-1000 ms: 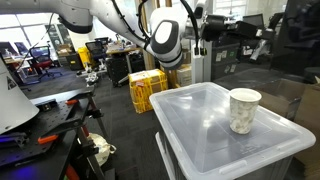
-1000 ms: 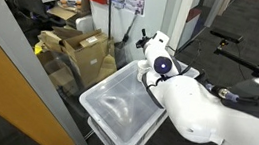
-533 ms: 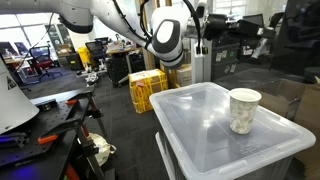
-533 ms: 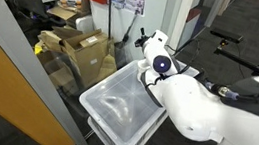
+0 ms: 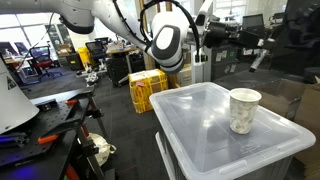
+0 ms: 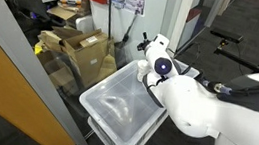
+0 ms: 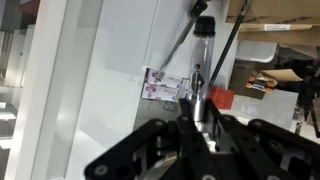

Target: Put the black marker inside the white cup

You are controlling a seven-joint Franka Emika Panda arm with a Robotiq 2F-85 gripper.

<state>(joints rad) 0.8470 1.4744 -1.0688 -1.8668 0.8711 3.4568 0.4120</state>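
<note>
The white cup looks like matt paper, slightly crinkled, its side mottled grey. The bin lid under it is smooth, translucent plastic with a soft sheen. The arm's shell is glossy white plastic. The gripper is matt black; the black-capped marker has a smooth, shiny barrel. The boxes are dull brown cardboard, and the crate is yellow plastic.

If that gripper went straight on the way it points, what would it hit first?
Likely the white wall panel with the small sticker, dead ahead of the gripper and the black-capped marker in its jaws; how far off is unclear.
</note>
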